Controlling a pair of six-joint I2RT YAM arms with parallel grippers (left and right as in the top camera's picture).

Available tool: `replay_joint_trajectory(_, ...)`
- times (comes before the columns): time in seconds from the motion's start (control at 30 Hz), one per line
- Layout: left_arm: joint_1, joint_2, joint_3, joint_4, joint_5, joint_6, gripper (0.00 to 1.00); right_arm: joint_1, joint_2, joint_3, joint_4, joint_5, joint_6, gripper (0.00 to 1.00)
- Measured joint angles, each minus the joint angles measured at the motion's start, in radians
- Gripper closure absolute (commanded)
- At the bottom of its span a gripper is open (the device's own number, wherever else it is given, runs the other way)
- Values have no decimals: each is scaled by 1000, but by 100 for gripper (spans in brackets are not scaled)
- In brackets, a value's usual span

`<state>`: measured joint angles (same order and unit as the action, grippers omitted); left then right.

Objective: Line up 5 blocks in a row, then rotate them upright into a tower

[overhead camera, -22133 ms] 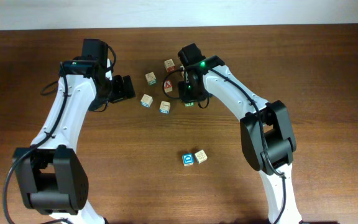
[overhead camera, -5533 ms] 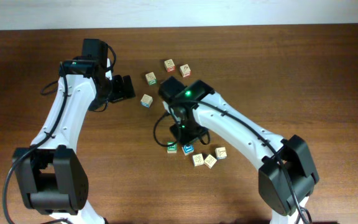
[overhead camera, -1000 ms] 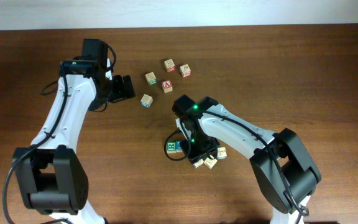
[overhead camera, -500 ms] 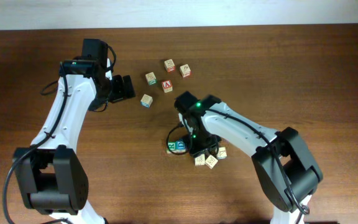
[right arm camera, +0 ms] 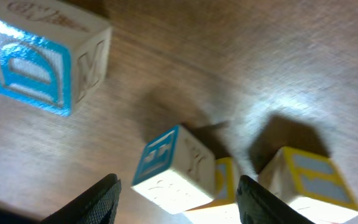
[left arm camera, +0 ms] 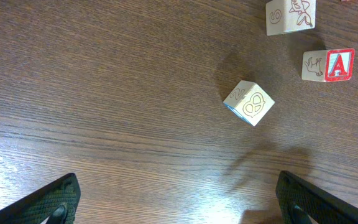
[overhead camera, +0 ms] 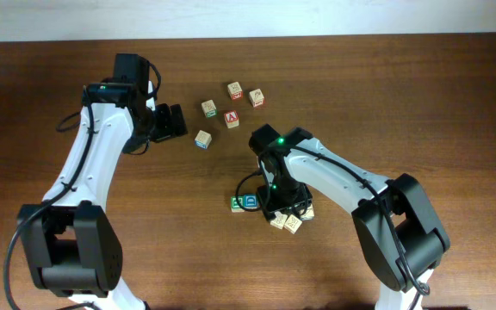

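Several light-wood blocks lie in a cluster under my right gripper [overhead camera: 275, 203]: a green-faced block [overhead camera: 238, 204], a teal one [overhead camera: 251, 201] and yellow-marked ones [overhead camera: 292, 224]. In the right wrist view my right gripper [right arm camera: 179, 200] is open. A blue-faced block [right arm camera: 174, 170] rests on the table between its fingers [right arm camera: 98, 198], with a gap on each side. A yellow block [right arm camera: 308, 180] lies just right of it and a larger-looking blue block [right arm camera: 39, 57] at upper left. My left gripper [overhead camera: 170, 121] hangs open and empty; a block [left arm camera: 248, 102] lies ahead of it.
At the back of the table sit the red "A" cube [overhead camera: 232, 118], two orange/red-marked cubes [overhead camera: 234, 90] [overhead camera: 257, 99] and a green-marked block [overhead camera: 208, 108]. Another block [overhead camera: 202, 139] lies close to my left gripper. Bare wood stretches along the front and right.
My right gripper has opened around the blue-faced block, which now rests in the cluster. The right arm shifted toward the front. The left arm has not moved.
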<state>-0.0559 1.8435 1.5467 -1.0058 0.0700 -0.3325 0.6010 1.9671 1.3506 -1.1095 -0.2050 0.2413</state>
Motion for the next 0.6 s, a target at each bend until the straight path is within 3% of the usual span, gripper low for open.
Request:
replay_joint_trajectory(0.3,0,0,0,0,0,0,1,15,0,-10,7,-34,51,43)
replay_joint_trajectory(0.4,0,0,0,0,0,0,1,15,0,-21,6,-34,55,51)
replay_joint_trajectory(0.6,0,0,0,0,0,0,1,15,0,-21,8,-17,97,56)
